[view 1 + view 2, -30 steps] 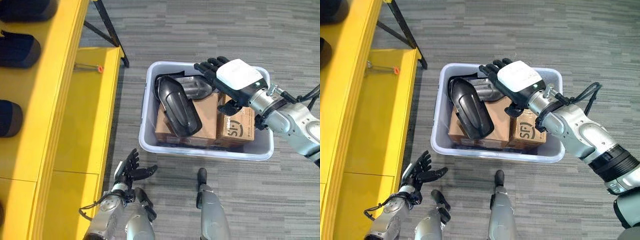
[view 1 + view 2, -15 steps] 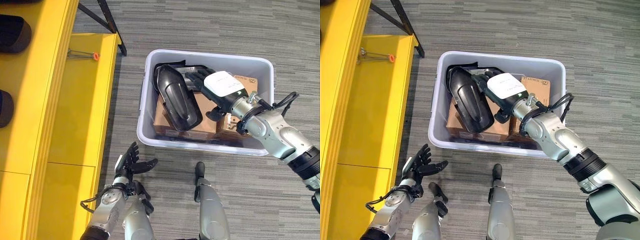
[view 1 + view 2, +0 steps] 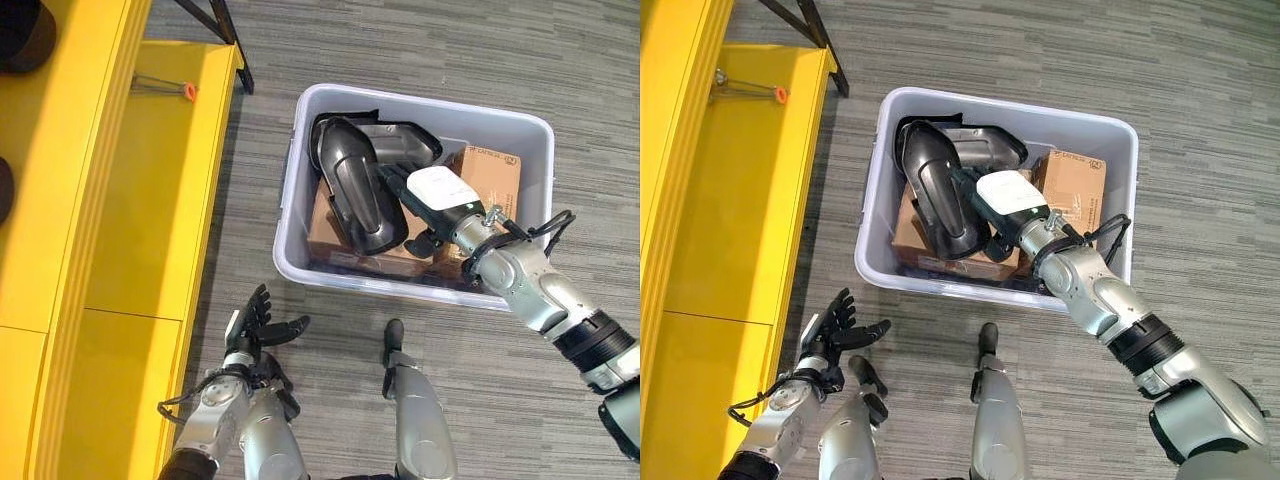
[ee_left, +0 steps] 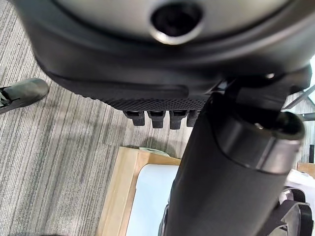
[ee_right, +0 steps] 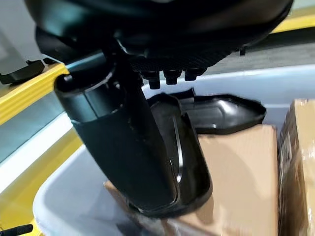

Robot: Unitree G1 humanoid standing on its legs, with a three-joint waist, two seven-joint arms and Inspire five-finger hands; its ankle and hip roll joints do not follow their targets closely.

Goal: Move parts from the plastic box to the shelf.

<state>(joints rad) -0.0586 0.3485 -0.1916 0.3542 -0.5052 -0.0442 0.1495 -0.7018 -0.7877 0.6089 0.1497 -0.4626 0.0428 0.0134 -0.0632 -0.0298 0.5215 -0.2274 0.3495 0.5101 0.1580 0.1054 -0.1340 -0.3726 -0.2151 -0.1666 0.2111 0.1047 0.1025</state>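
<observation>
Right hand inside the plastic box, at a black part.

From above, its fingers reach over the part lying on cardboard boxes; the right wrist view shows them straight, gripping nothing. The left hand hangs spread over the floor beside the yellow shelf.

The box is pale grey-blue. The parts in it are shiny black. Under them lie brown cartons. The shelf is bright yellow, with a small orange tip on it. The floor is grey with thin stripes. The right hand is black with a white cover.
</observation>
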